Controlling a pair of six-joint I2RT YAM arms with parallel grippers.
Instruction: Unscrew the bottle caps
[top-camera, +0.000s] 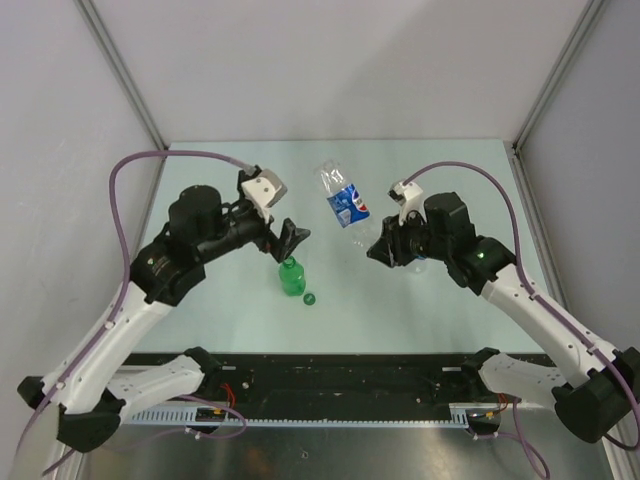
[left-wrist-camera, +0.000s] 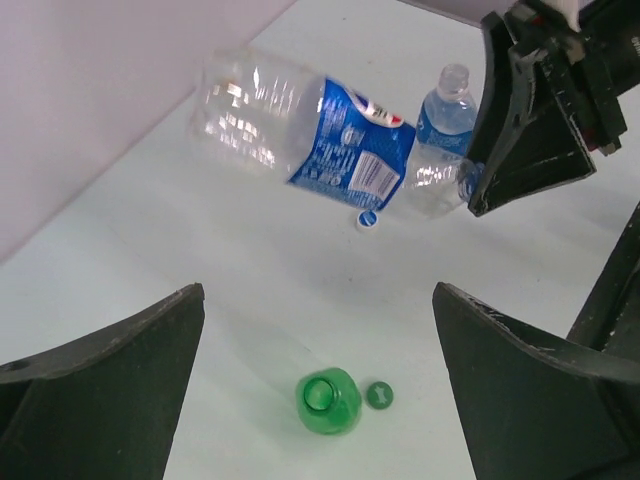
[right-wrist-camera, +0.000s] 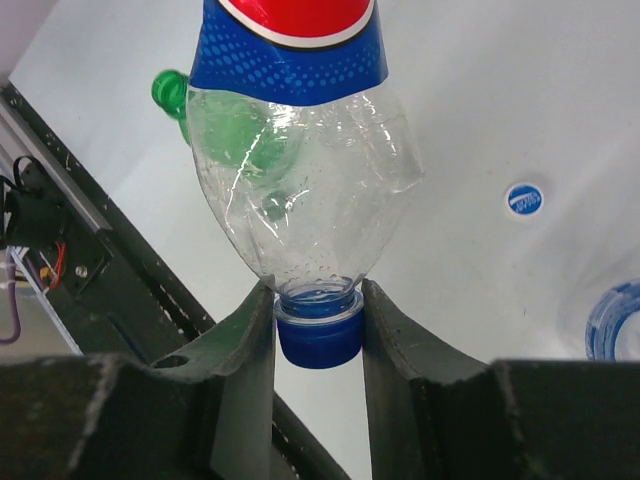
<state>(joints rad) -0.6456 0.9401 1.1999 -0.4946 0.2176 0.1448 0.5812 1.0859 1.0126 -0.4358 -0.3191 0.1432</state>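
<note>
Blue plastic marks the small round screw cap (right-wrist-camera: 318, 340) pinched between the two black fingers of the right gripper (right-wrist-camera: 318, 300), which is clamped on it from both sides. That cap sits on the neck of the large clear plastic bottle with a blue label (top-camera: 343, 205). This bottle is held up above the pale table (top-camera: 400, 320), neck toward the right arm.

The left gripper (top-camera: 290, 240) hangs above the all-green plastic bottle (top-camera: 291, 277) with its jaws spread wide and nothing between them. The green bottle stands upright with its mouth open, and the small green round cap (top-camera: 309, 298) lies on the table just beside it.

A smaller clear bottle with a blue label (left-wrist-camera: 445, 115) stands close to the right gripper, its neck uncapped. A white-rimmed round cap with a blue face (left-wrist-camera: 368, 220) lies on the table below the held bottle.
</note>
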